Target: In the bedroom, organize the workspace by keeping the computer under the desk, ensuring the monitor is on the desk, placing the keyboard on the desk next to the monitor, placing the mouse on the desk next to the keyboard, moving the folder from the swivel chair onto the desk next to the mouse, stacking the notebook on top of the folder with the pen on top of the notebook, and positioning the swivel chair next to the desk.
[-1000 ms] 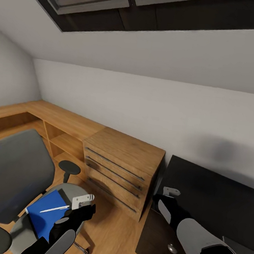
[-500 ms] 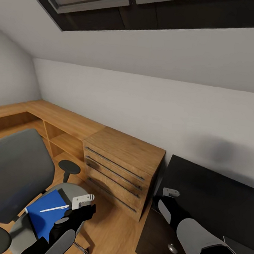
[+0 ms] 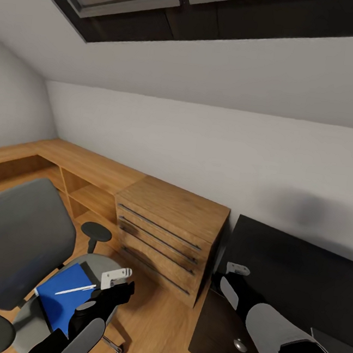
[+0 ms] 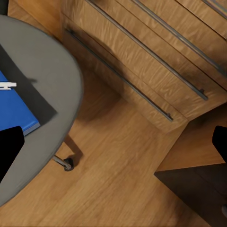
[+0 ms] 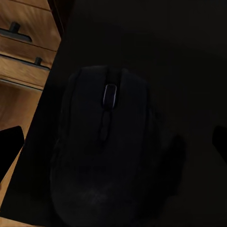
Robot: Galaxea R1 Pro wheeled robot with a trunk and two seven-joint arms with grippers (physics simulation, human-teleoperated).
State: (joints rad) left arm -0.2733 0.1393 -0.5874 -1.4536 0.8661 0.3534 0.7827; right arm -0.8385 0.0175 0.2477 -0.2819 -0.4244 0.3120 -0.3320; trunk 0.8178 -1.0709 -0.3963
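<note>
Left gripper [image 3: 116, 279]: hovering spread wide beside chair [image 3: 18, 246], above bare floor [image 4: 127, 165].
Right gripper [image 3: 237, 269]: spread wide.
Right wrist: mouse [image 5: 106, 151] lying near desk [image 3: 296, 278] edge.
Chair: carrying folder [image 3: 64, 295], pen [image 3: 76, 290].

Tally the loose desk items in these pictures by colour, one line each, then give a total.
Blue: 1, the folder on the swivel chair seat.
White: 1, the pen lying on the folder.
Black: 1, the mouse on the desk.
Total: 3
</note>
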